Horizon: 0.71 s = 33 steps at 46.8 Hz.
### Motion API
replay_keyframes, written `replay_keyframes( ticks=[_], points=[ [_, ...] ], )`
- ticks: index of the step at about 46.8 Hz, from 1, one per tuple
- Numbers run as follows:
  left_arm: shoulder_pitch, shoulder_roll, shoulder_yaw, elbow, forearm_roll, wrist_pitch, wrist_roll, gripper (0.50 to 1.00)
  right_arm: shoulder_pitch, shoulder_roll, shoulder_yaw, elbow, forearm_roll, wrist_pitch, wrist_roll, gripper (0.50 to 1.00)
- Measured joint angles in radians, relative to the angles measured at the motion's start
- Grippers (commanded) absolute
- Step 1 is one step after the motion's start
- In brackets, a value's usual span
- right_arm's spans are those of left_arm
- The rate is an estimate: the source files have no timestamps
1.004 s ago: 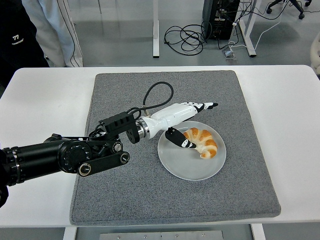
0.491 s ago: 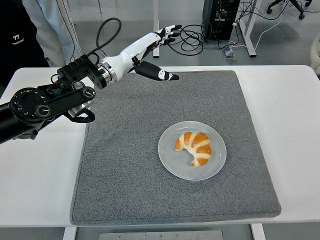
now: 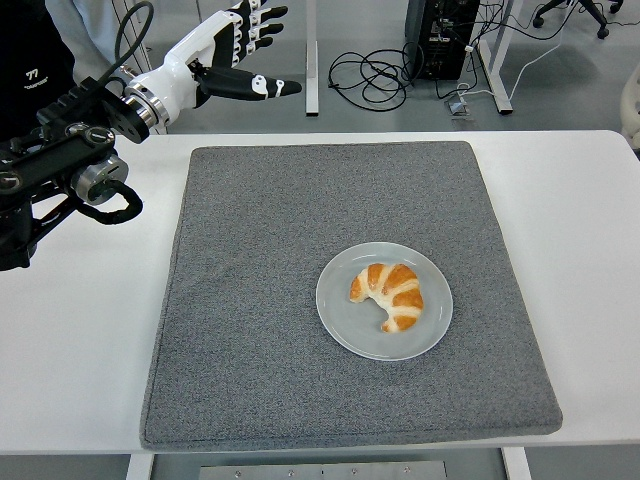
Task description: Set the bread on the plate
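Bread (image 3: 389, 294) lying on plate (image 3: 345, 325), mid grey mat (image 3: 250, 300). Placement looks done; nothing left but pulling clear. Left hand (image 3: 235, 48) raised high at far left, well apart from plate, fingers spread, holding nothing.

light: bright, even, from overhead | shadows: faint, soft rim under the plate (image 3: 345, 335) and grey mat (image 3: 250, 380) | glare: mild sheen on white table (image 3: 570, 250) | focus: sharp throughout | blur: none | edge distortion: slight
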Motion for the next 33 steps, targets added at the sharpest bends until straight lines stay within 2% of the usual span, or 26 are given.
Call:
replay_keyframes(
  ticks=[10,19,27,33],
  points=[
    [0.009,0.009,-0.002,0.066,-0.162,-0.074,0.001,0.969,0.000,0.000,-0.001,0.000,0.000,0.000,0.000,1.000],
    [0.062,0.010,-0.048,0.128,-0.250,-0.154,0.008,0.969,0.000,0.000,-0.001,0.000,0.000,0.000,0.000,1.000],
    [0.125,0.010,-0.128,0.131,-0.261,-0.190,0.011,0.969,0.000,0.000,-0.004,0.000,0.000,0.000,0.000,1.000],
    [0.151,0.010,-0.168,0.131,-0.263,-0.195,0.013,0.969,0.000,0.000,-0.005,0.000,0.000,0.000,0.000,1.000]
  ],
)
